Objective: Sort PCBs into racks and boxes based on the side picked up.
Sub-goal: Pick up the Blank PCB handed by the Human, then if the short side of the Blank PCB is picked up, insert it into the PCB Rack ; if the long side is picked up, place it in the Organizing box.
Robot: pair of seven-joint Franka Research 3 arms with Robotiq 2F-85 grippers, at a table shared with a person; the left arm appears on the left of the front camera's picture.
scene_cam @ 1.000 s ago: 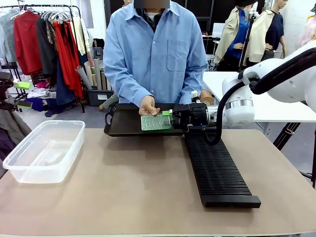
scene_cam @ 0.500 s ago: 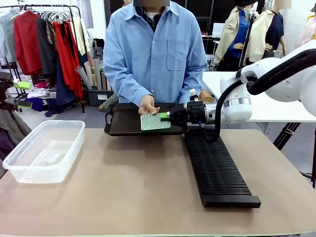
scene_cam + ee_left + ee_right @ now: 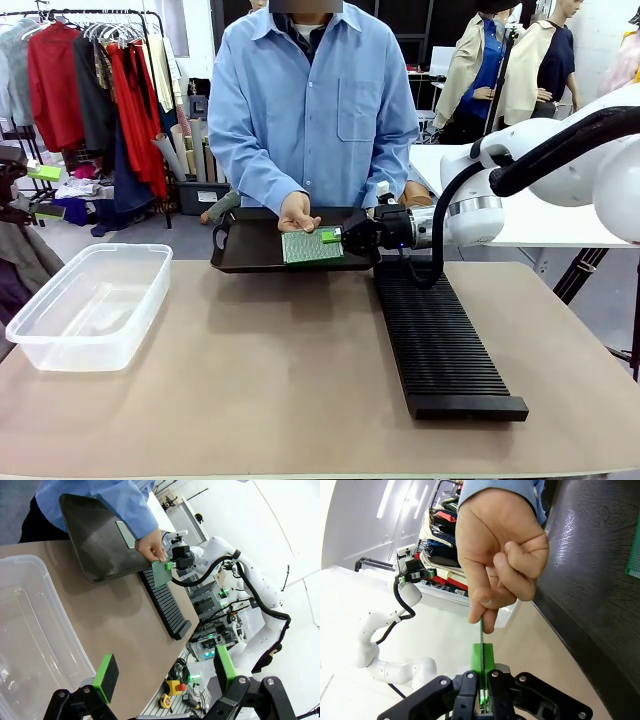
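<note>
PCB [image 3: 310, 247]: dot-grid face toward the front camera, raised just over the right half of the tray [image 3: 245, 258], tilted, pinched at two opposite edges.
Right fingers [image 3: 330, 236]: clenched on the PCB's right edge, over the tray's right end; green pads pressed flat against both faces of the thin board in the right wrist view.
Person's hand [image 3: 298, 213]: thumb and forefinger gripping the PCB's other edge, above the tray's middle.
Second PCB [image 3: 125, 534]: seemingly flat on the tray floor, partly under the sleeve; face hard to make out.
Left fingers [image 3: 106, 676]: spread wide, nothing between them, well off to the tray's left, above the box [image 3: 60, 340].
Box: on the table [image 3: 280, 380], well apart from the tray, left of it and nearer the robot.
Rack [image 3: 440, 340]: far end just beside the tray's right front corner, running from there toward the robot.
</note>
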